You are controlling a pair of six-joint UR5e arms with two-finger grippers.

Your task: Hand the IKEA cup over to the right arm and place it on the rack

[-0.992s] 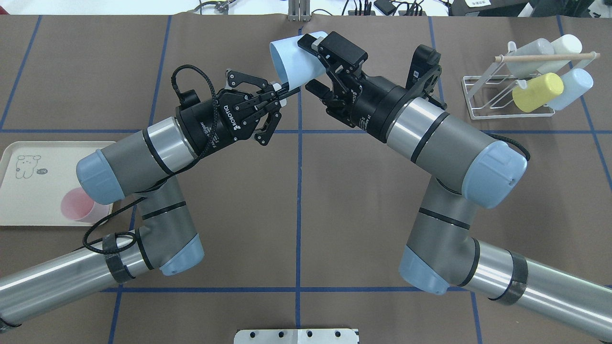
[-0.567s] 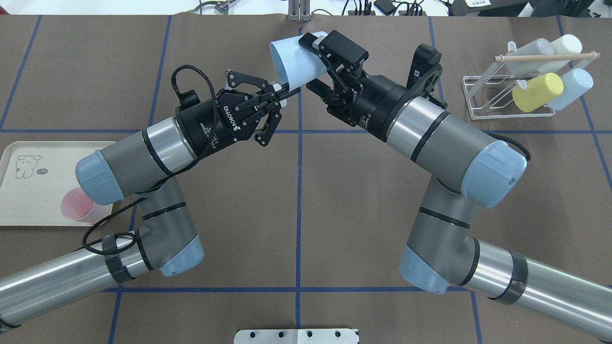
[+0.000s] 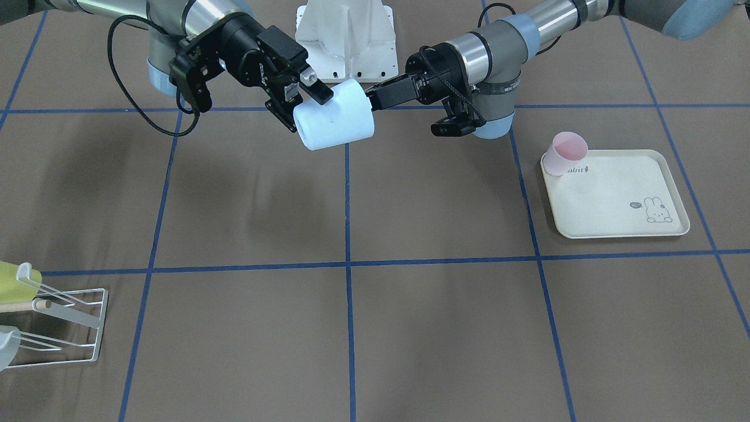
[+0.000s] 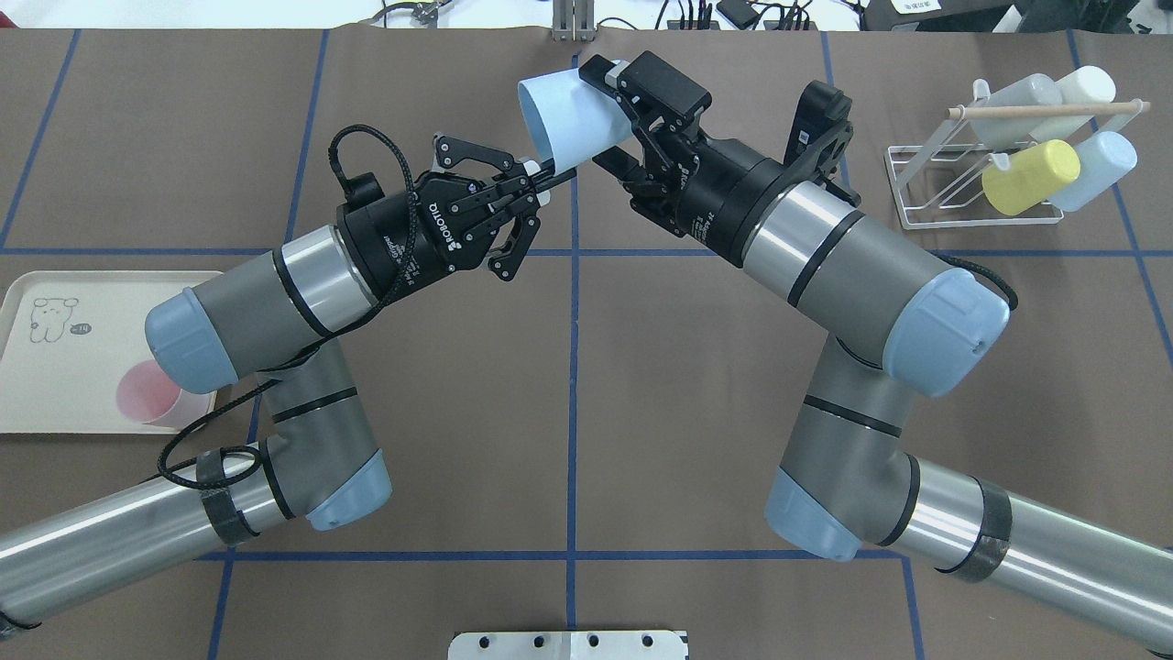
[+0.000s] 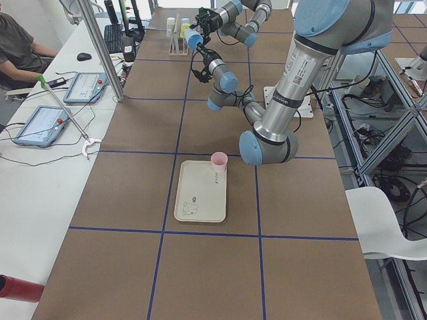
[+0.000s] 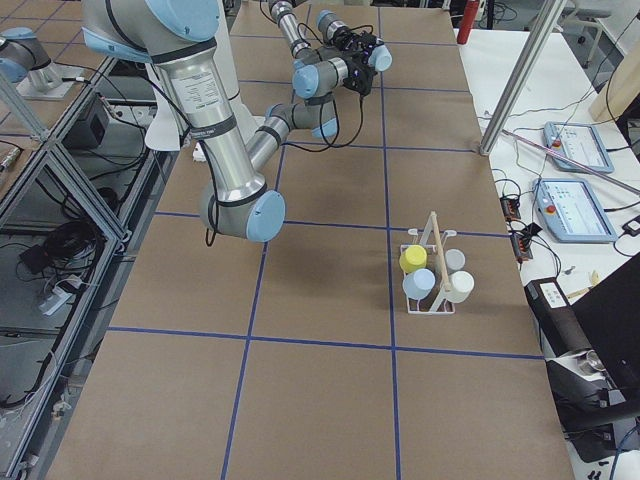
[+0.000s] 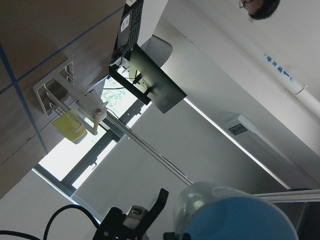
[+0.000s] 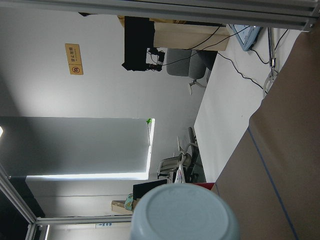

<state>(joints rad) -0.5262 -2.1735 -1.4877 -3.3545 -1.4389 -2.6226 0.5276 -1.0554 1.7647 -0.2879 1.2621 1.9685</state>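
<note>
1. Mid-air handover stage. The light-blue cup [image 4: 573, 115] is off the table [image 4: 687, 385], at 12 o'clock from table centre in the overhead view. It lies sideways with its mouth toward 8 o'clock.
2. Done: the cup is up at the meeting point with both grippers at it. Left to do, by my read: the right clamps the cup, the left lets go, then the right carries the cup to the rack [image 4: 895, 188] and sets it there.
3. The left gripper [image 4: 542, 179] has its jaws clenched on the cup's rim, at the mouth's 6 o'clock edge. The arm reaches toward 2 o'clock, forearm low and roughly level.
4. The right gripper [image 4: 600, 117] has its jaws straddling the cup body near the base, one finger on each side. The front view shows them against the wall, but I cannot tell if they are firmly clamped. The arm reaches toward 11 o'clock.
5. The rack sits at 2 o'clock, well apart from the cup, with a wooden dowel [image 4: 1045, 110] across the top. It holds a yellow cup [image 4: 1031, 176], a grey cup [image 4: 1013, 105], a white cup [image 4: 1086, 84] and a pale-blue cup [image 4: 1095, 170]. Cannot tell which slot is free.
6. A pink cup [image 4: 147, 394] sits on the rabbit-print tray [image 4: 55, 385] at 8 o'clock, apart from both grippers.
</note>
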